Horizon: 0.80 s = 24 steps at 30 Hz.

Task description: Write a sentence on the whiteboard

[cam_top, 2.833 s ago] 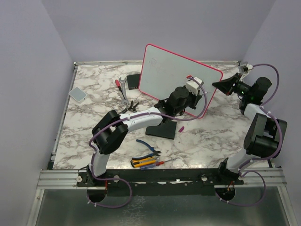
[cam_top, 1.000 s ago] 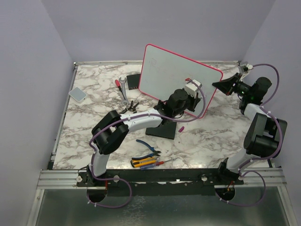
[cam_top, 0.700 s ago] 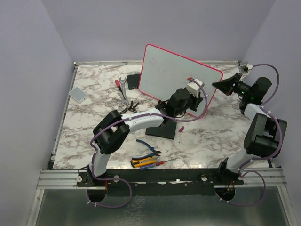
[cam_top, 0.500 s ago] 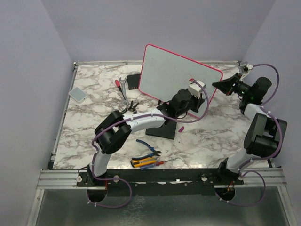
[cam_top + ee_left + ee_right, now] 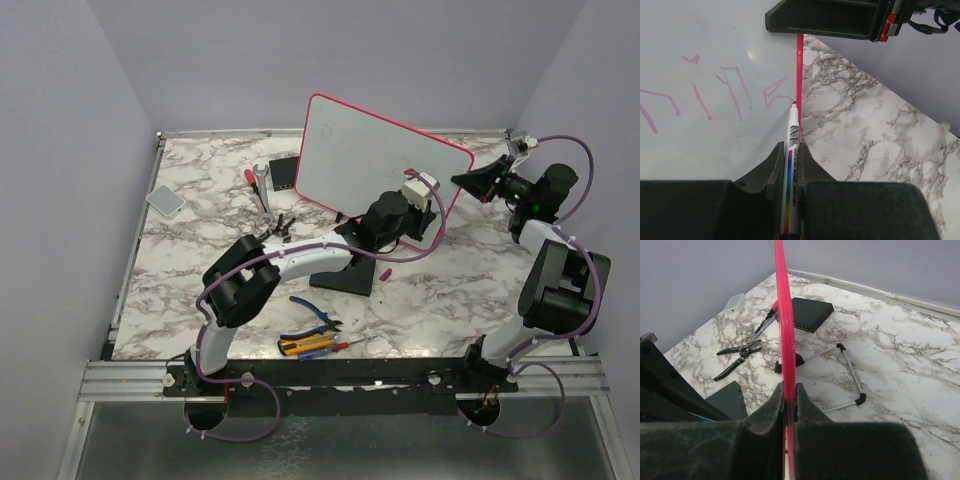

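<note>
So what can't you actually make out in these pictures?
- The sentence: in the left wrist view it is cut off by the left edge; in the top view it is too faint and small to read.
- The marker: in the left wrist view its back end is hidden inside the left gripper.
- The whiteboard face: the right wrist view shows only its red edge, held in the right gripper.

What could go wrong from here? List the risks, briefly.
1. The tip of the marker sits right beside the pink frame of the whiteboard, past the last lettering; a stroke further right would likely run onto the frame or off the board.
2. The right hand pinches only the thin frame edge; pressure from the left hand might twist or slip the board.
</note>
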Motion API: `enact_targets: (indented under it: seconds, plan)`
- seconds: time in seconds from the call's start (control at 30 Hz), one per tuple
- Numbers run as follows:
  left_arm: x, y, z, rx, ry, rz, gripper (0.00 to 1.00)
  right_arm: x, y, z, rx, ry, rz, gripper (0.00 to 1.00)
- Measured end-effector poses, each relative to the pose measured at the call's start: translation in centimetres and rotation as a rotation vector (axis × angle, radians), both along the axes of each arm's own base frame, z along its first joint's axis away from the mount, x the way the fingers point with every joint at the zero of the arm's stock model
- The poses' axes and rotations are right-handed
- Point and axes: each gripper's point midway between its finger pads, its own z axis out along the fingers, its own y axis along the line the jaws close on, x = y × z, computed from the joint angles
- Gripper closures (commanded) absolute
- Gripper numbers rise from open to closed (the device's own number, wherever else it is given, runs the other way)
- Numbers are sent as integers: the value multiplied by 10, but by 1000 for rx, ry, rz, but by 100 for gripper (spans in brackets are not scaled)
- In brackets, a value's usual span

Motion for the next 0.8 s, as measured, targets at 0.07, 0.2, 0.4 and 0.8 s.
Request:
enact_targets:
  seconds: [0.07,0.2,0.4,0.8]
  plan:
    - [-1,2,2,2,1,0,100,0,0,0,-1,-2,1,99]
    - [-7,13,18,-1,-14,1,100,0,0,0,-2,-5,2,99]
    - [-24,54,90,-73,-100,31,100,0,0,0,-2,-5,1,99]
    - [-8,173,123,-4,-108,182,100,1,0,0,-11,-10,1,99]
